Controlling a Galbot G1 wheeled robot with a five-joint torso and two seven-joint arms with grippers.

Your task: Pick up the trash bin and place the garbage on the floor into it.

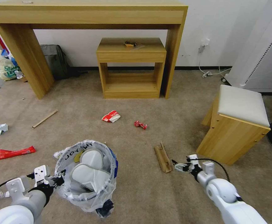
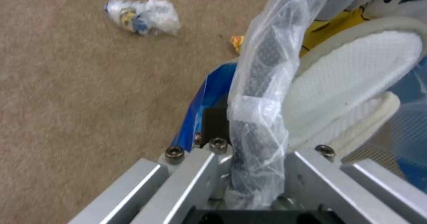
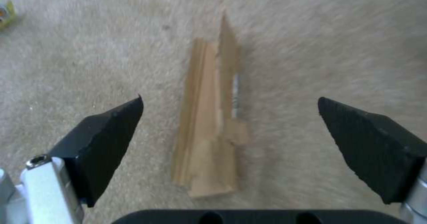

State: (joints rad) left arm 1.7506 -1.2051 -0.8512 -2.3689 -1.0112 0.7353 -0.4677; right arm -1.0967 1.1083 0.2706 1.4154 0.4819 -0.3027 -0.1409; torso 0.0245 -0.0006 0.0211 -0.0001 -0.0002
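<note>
the trash bin (image 1: 89, 177) is held at its bagged rim by the left gripper (image 1: 60, 180), jaws clamped on the rim, low at the robot's left front. two white slippers (image 1: 90, 169) are seen inside it. the right gripper (image 1: 177, 165) is positioned just beside the cardboard strip (image 1: 163, 158) on the carpet floor (image 1: 142, 193), jaws wide apart either side of the strip (image 3: 209, 140). a red-white carton (image 1: 111, 116), small red wrapper (image 1: 140, 125), long red wrapper (image 1: 16, 152), stick (image 1: 45, 118) and tissue (image 1: 0, 128) are left scattered on the carpet.

White wall (image 1: 80, 40), beige carpet (image 1: 173, 124), long wooden desk (image 1: 89, 14), small wooden table (image 1: 131, 49) beneath, cushioned stool (image 1: 241, 105)
</note>
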